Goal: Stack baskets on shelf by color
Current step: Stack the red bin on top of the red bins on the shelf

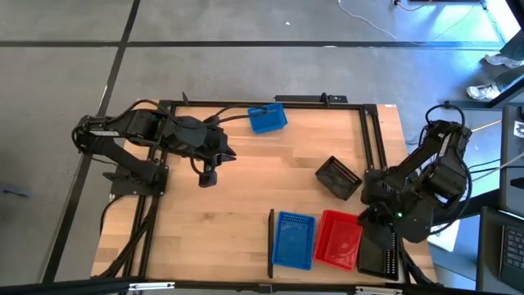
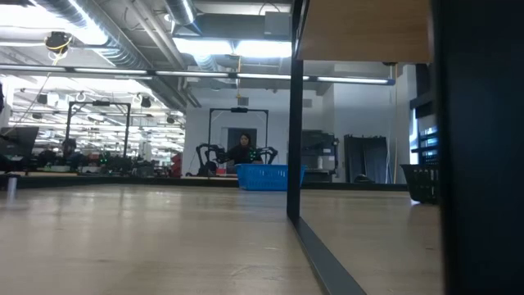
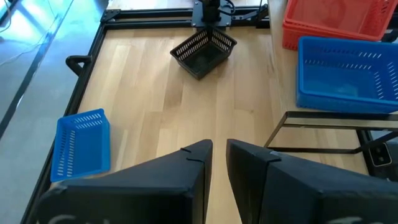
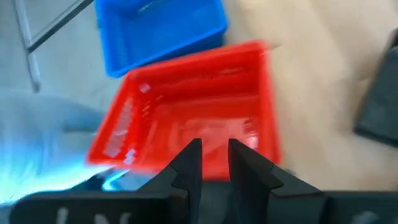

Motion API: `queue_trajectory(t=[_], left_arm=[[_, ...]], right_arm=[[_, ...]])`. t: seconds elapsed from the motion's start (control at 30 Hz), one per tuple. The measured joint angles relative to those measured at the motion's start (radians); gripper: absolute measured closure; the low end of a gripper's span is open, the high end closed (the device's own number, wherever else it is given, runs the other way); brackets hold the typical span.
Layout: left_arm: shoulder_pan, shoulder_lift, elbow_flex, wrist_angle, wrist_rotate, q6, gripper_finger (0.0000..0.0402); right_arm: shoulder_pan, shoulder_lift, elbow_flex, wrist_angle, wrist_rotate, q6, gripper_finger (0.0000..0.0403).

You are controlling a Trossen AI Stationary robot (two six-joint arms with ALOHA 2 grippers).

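A blue basket (image 1: pixel 293 240) and a red basket (image 1: pixel 337 239) sit side by side on the shelf (image 1: pixel 321 266) at the table's near edge. The shelf's black bar (image 1: pixel 271 243) runs along its left side. Something black and latticed (image 1: pixel 378 252) lies right of the red basket, partly under the right arm. One more blue basket (image 1: pixel 268 118) rests at the far edge, and a black basket (image 1: pixel 338 177) stands askew in mid-table. My right gripper (image 4: pixel 214 146) hovers over the red basket (image 4: pixel 186 112), fingers nearly together and holding nothing. My left gripper (image 1: pixel 206 177) waits shut over the table's left half.
Black frame rails (image 1: pixel 372 139) border the table's far, left and right sides. Bare wood (image 1: pixel 246 180) lies between the left gripper and the shelf. In the low view the shelf's panel (image 2: pixel 364 29) stands raised on a black post (image 2: pixel 293 106). A person (image 2: pixel 243 150) sits far behind the table.
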Motion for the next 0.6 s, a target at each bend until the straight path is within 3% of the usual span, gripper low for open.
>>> queue_trajectory(t=[0.2, 0.6], left_arm=[[0.000, 0.000, 0.000, -0.001, 0.000, 0.000, 0.0361], [0.000, 0.000, 0.000, 0.000, 0.000, 0.000, 0.0361]], right_arm=[[0.056, 0.000, 0.001, 0.052, 0.020, 0.007, 0.0328], [0.057, 0.004, 0.001, 0.023, 0.040, 0.007, 0.0328]])
